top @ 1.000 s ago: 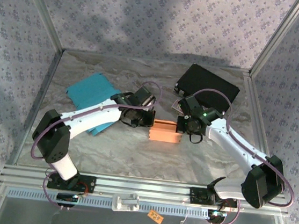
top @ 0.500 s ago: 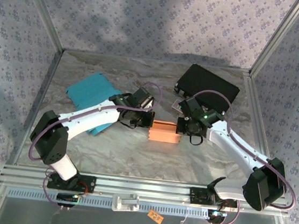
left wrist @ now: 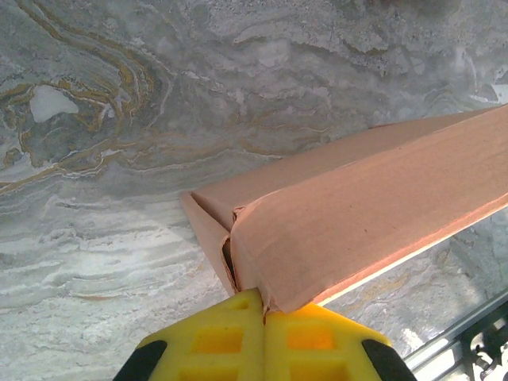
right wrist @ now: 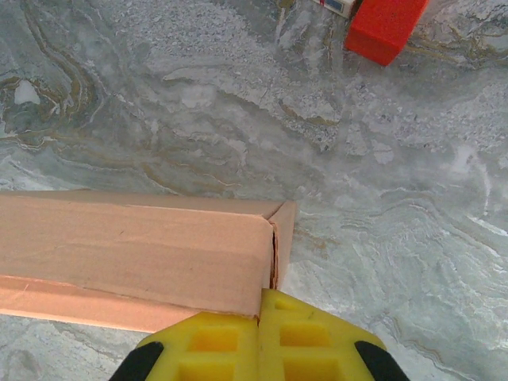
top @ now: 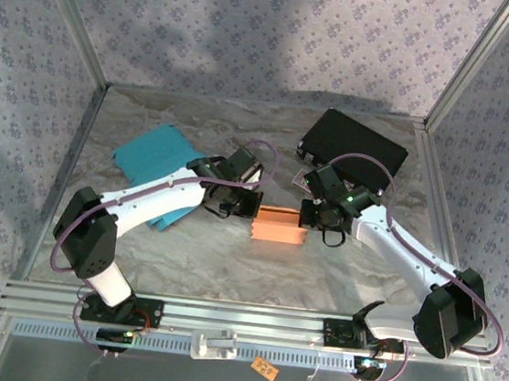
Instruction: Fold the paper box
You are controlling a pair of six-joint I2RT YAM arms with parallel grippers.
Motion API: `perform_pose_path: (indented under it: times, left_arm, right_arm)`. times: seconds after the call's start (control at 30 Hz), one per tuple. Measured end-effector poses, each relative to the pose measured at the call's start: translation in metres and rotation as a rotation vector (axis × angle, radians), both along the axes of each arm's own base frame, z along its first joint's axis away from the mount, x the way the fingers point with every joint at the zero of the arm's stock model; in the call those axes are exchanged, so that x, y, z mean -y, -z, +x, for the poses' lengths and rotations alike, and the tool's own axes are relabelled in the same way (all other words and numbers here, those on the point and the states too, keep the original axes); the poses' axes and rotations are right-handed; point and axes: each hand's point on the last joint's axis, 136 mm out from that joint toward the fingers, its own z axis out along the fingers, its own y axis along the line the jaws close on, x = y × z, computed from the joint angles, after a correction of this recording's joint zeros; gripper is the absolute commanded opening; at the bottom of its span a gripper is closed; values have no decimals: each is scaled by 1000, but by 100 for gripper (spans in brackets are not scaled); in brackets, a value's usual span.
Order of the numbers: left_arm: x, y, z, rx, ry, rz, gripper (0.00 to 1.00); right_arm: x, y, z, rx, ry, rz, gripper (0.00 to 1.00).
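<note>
The paper box (top: 280, 225) is a long salmon cardboard box lying flat mid-table. My left gripper (top: 251, 208) is at its left end and my right gripper (top: 310, 215) at its right end. In the left wrist view the yellow fingers (left wrist: 214, 341) are shut together, the gripper (left wrist: 263, 311) touching the box's (left wrist: 365, 214) folded end corner, where a side flap gapes slightly. In the right wrist view the shut gripper (right wrist: 260, 311) presses against the box's (right wrist: 135, 254) end corner, beside a narrow seam between top panel and end flap.
A teal folded sheet (top: 155, 163) lies at the back left under the left arm. A black case (top: 353, 145) sits at the back right, with a small red block (right wrist: 385, 24) near it. Metal frame rails border the marbled table (top: 227, 270).
Both arms shifted only slightly at the box ends. The box stays in place and both grippers stay shut.
</note>
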Motion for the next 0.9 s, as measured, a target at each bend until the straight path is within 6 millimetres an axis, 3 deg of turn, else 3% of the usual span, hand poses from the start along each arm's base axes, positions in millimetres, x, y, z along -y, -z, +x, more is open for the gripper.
perform_pose_path:
  times: [0.5,0.57,0.73,0.9]
  left_arm:
    - [2,10,2,38,-39,-49,2]
    - [1,10,2,43,-44,-48,2]
    - [2,11,-3,47,-51,-43,2]
    - [4,11,-7,51,-54,-38,2]
  right_arm:
    - [-1,3,-1,23,-11,20,0]
    - [-1,3,-2,21,-10,21,7]
    - [0,-4,-16,-26,39,73,36]
    - [-1,-41,-28,-40,190,300,58]
